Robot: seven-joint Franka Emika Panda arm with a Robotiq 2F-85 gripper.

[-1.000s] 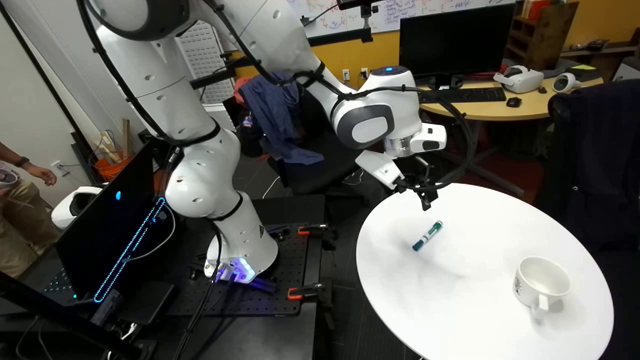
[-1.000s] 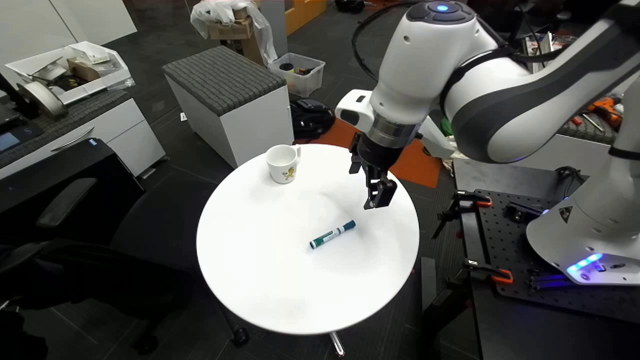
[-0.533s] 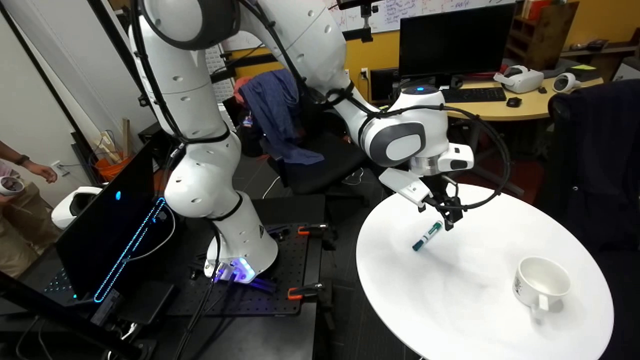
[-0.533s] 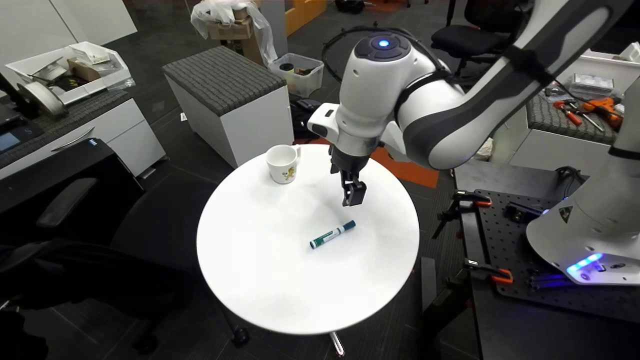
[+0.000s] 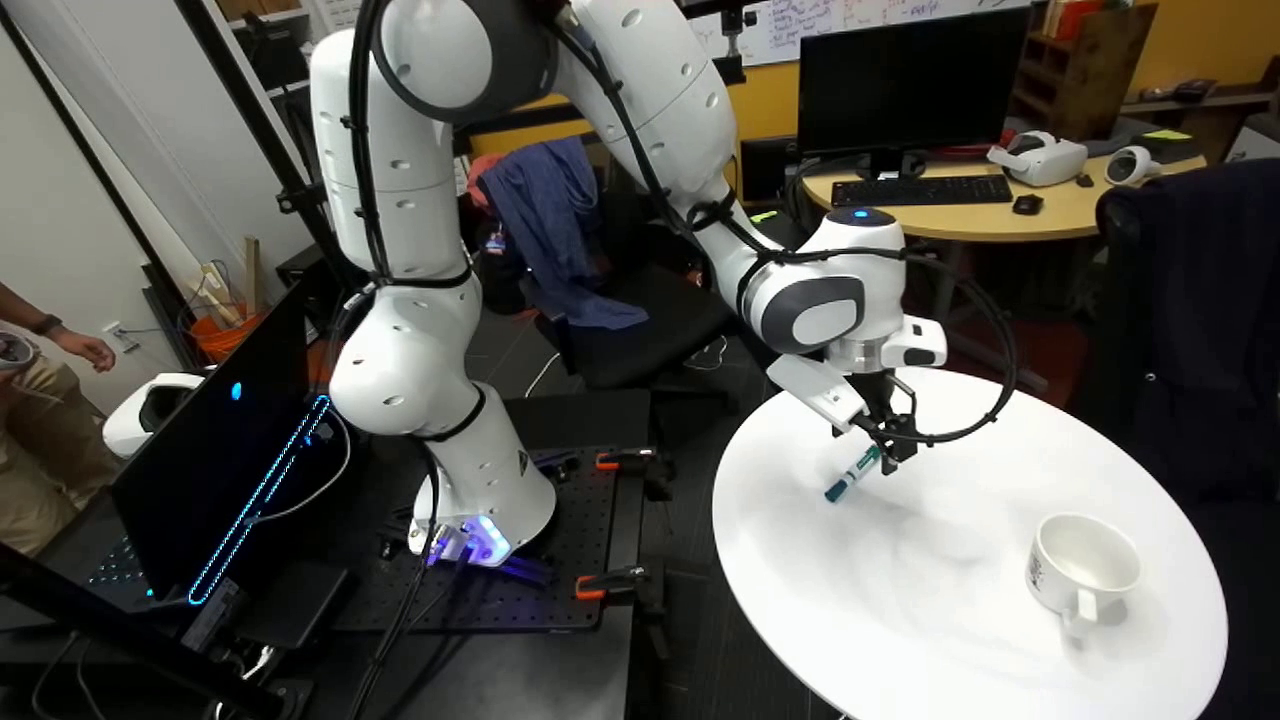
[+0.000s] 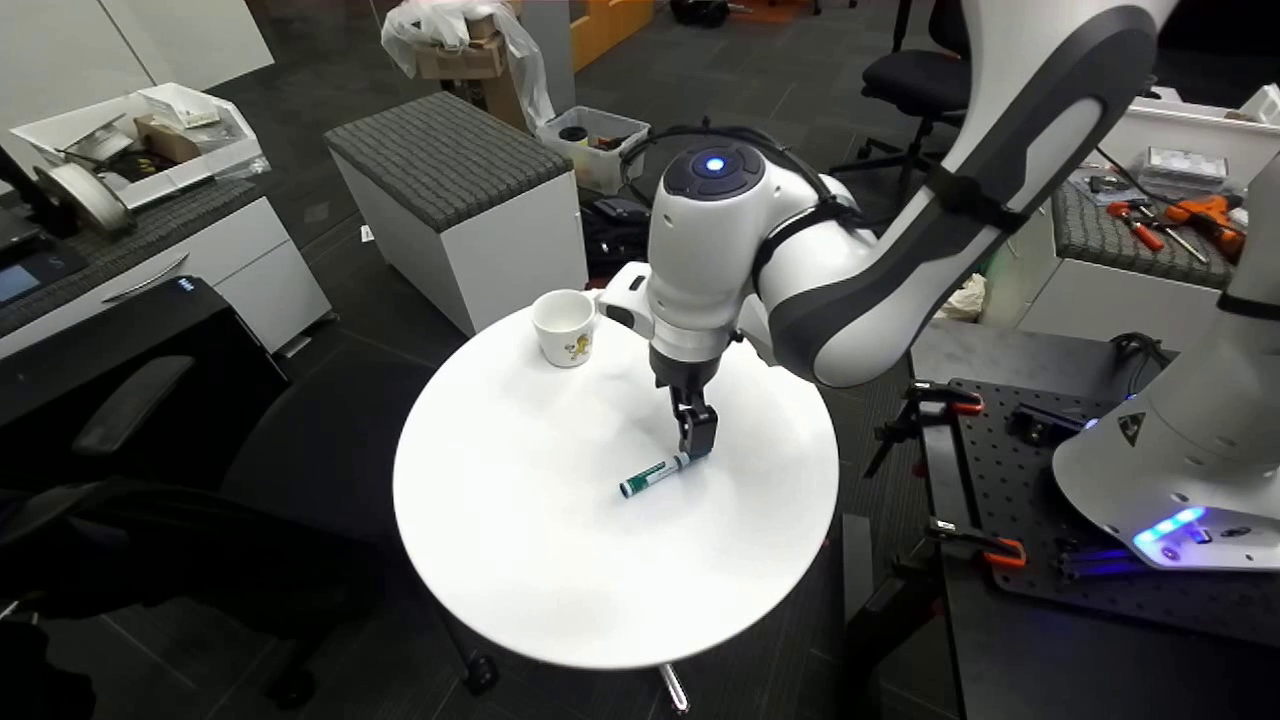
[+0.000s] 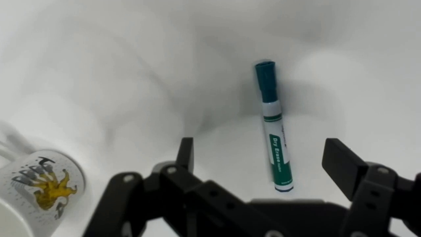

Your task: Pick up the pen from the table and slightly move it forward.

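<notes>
The pen (image 7: 275, 141) is a white and green dry erase marker with a dark teal cap. It lies flat on the white round table (image 6: 560, 590) and also shows in both exterior views (image 5: 850, 478) (image 6: 655, 474). My gripper (image 7: 259, 141) is open and empty. In the wrist view its fingers stand apart on either side of the pen's label half, touching neither side, with the cap pointing away. In an exterior view the gripper (image 5: 865, 450) hangs low over the green end of the pen. In an exterior view a finger (image 6: 697, 432) hides part of the cap.
A white cup (image 5: 1080, 570) with a yellow animal print stands on the table, and shows in the wrist view (image 7: 46, 187) at lower left. Chairs (image 6: 150, 400) and a grey cabinet (image 6: 500, 220) stand around the table. The robot's black bench (image 5: 560, 660) is beside it.
My gripper has moved over the table toward the pen and come down, and is now low above it. The pen and the cup have not moved.
</notes>
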